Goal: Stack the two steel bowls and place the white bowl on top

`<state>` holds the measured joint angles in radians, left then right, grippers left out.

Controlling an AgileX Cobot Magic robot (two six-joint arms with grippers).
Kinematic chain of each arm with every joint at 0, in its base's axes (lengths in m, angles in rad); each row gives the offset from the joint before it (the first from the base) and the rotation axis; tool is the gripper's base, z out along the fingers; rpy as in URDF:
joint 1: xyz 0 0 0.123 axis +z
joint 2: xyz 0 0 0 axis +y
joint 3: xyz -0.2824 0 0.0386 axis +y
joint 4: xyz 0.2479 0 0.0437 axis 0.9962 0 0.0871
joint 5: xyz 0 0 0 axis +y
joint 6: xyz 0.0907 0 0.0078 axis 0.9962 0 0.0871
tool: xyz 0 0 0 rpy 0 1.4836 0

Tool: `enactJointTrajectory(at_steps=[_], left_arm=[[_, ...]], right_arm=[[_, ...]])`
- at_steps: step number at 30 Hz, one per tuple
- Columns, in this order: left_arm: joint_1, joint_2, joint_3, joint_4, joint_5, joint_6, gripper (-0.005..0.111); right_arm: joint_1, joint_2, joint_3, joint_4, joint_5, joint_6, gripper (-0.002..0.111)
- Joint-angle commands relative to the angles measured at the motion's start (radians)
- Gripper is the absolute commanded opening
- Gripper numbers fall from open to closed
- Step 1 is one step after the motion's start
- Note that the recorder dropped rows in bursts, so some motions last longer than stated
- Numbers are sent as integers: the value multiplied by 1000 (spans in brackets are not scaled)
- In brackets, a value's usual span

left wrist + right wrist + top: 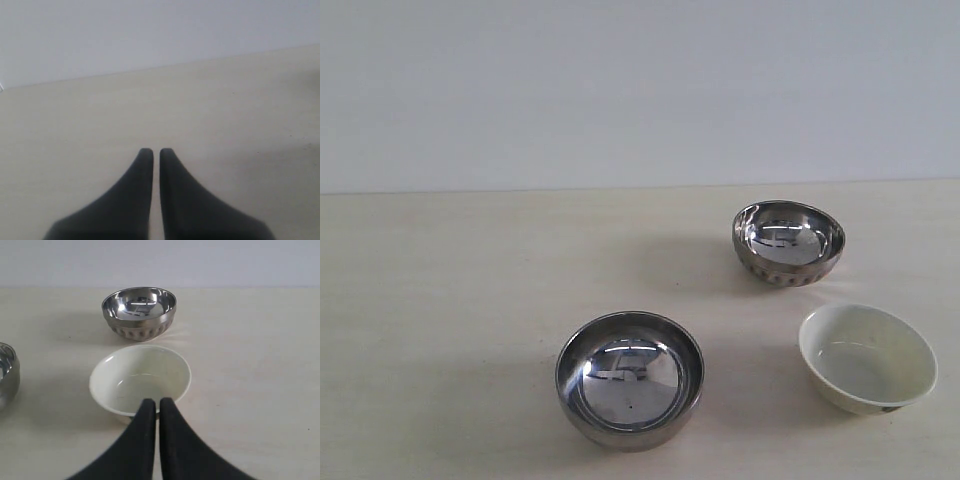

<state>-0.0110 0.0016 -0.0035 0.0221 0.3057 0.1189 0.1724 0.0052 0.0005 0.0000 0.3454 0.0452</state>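
- right gripper [158, 401]: jaws pressed together, nothing between them; tips just at the near rim of the white bowl [140, 377], contact not discernible
- left gripper [156, 150]: jaws together, empty; only bare table [225, 110] ahead, no bowl within its wrist view
- smooth-sided steel bowl [630, 378]: nearest the front edge in the exterior view, upright, mouth up, empty; well apart from the other two; glimpsed only at the margin of the right wrist view, off to one side of the jaws; judged light, rigid, slick-walled; best taken by a pinch on the rim, one finger inside, one outside
- white bowl, exterior view: right side, a little farther back, upright, empty; directly ahead of the right jaws; judged heavier than the steel pair, glossy, liable to chip; rim pinch advised, gentle set-down
- dimpled steel bowl [788, 242]: farthest back, upright, empty; beyond the white bowl in line with the right jaws, near it but not touching; judged light, stiff, rounded sides poor for a side grip, rim preferred
- stacking: not yet begun, all three bowls separate
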Motion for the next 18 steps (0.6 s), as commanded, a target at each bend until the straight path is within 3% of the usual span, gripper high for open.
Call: enactJointTrajectory(at_steps=[1,8,18], left_arm=[[1,-2,3,-9,1,-7,4],[1,-2,3,-9,1,-7,4],[1,-2,3,-9,1,-7,4]], right_arm=[[-3,-5,0,-44,-4,-13,0],[-3,-5,0,-48,-65,-62,0],[-3,-5,0,-46,-686,-80,0]])
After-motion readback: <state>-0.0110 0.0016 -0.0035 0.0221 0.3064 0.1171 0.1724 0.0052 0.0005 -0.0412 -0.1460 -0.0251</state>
